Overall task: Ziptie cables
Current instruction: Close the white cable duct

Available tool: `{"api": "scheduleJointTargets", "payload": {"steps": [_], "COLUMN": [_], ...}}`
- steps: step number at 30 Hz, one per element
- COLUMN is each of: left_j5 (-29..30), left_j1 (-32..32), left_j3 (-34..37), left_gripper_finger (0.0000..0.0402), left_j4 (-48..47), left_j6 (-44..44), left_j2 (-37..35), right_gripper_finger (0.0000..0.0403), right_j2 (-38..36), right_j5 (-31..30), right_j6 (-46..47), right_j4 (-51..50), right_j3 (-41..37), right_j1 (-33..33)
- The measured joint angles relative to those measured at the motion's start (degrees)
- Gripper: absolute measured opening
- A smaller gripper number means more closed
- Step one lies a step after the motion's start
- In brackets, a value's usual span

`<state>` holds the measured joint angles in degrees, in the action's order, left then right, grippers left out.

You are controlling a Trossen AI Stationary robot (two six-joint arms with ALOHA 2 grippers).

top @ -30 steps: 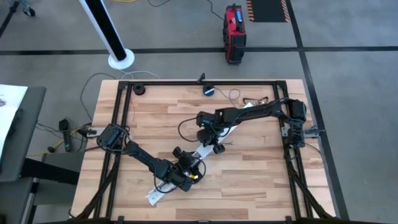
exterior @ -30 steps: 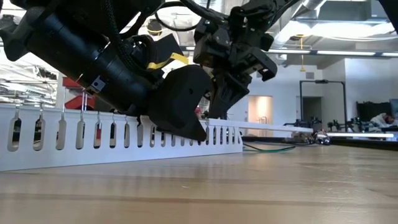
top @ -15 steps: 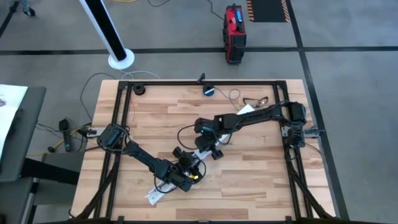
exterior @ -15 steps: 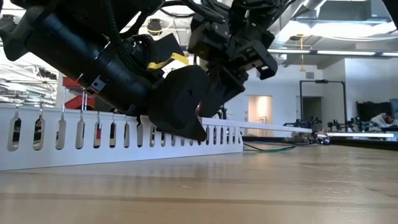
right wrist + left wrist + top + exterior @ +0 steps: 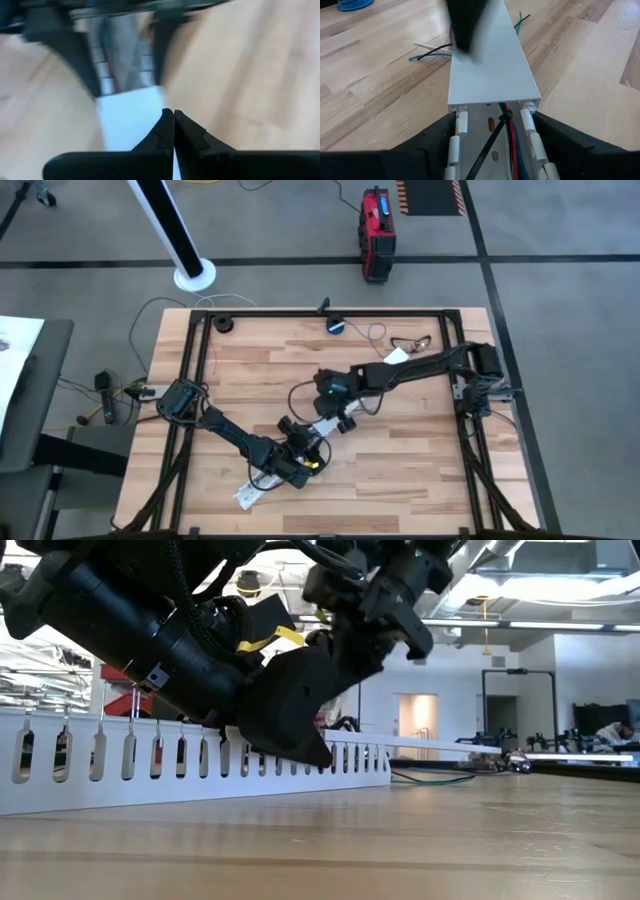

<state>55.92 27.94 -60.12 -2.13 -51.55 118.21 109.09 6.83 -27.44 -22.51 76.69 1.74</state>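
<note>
Cables [image 5: 508, 131]: red, blue, black, white, limp and light, lying in white slotted duct [image 5: 490, 65] under a black ziptie [image 5: 492, 137] | left pincer [image 5: 492, 150] spread astride duct; grip bundle, not single strands | right pincer [image 5: 173, 131] pressed together above cover.

You can count two dark arms over one wooden table [image 5: 400, 460], and each arm has one gripper: left gripper [image 5: 298, 452] and right gripper [image 5: 333, 412]. There is one long white strip [image 5: 150, 765] with slots. Inside it you see cables [image 5: 510, 131], red, blue, black and white, with one black zip tie [image 5: 492, 140] across them
</note>
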Motion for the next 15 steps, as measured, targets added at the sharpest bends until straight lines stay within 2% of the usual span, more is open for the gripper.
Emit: {"api": "scheduleJointTargets", "payload": {"steps": [7,15], "left_j5": [-0.1,-0.1], "left_j1": [0.0,0.0], "left_j3": [0.0,0.0], "left_gripper_finger": [0.0231,0.0231], "left_j4": [0.0,0.0], "left_j6": [0.1,0.0], "left_j2": [0.0,0.0], "right_gripper_finger": [0.0000,0.0000], "right_j2": [-1.5,-1.6], "right_j5": [-0.9,-1.1], "right_j6": [0.3,0.7], "right_j4": [-0.6,-0.9], "right_j3": [-3.4,-4.4], "right_j1": [-3.0,-1.8]}}
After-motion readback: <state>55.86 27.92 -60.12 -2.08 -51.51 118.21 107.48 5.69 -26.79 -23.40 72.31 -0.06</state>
